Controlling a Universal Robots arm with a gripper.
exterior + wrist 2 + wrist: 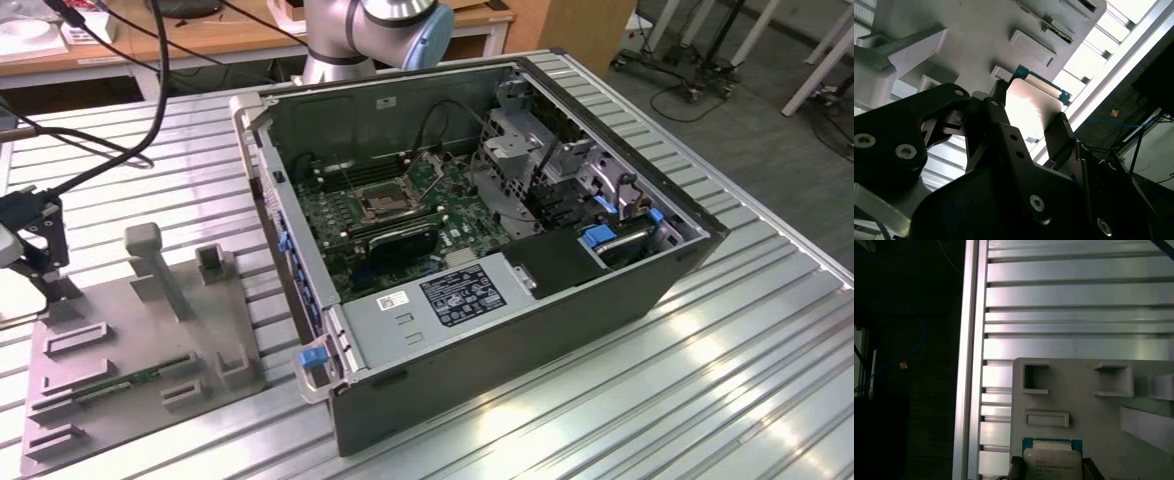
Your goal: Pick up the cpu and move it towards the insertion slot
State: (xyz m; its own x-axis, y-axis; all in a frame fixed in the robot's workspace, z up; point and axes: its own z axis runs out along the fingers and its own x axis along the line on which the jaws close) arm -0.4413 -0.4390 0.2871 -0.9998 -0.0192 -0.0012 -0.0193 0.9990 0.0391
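Half done at best, judged by layout. Found tool [1030,104] clenched on cpu [1031,110]: saw dark fingers [1058,132] pressed against two opposite edges, silvery lid left bare between them. Gripped by edges, presumably to keep pads off lid and underside and to hold chip flat and square. Confirmed same pinch in first wrist view: cpu [1052,461], green border showing, flanked tight on both sides. Could not tell whether lifted clear of tray [1089,440] or seated in its pocket; looked at or just above grey surface. Logged tray as parts holder with raised pockets and posts, probably to give each part a fixed pick spot. Spotted narrow green strip [127,383] parked in one tray groove. Logged tray sitting on slatted desk [721,330], beside open case [534,330], toward exterior view's left. Located tool at that view's far left edge, over tray's corner, well apart from slot [378,203]. Saw slot inside case on green board, dark square within shiny frame, facing up. Logged case lying on its side, panel off, presumably for reach from above. Judged pick made or nearly made, and carry across to slot not yet done.
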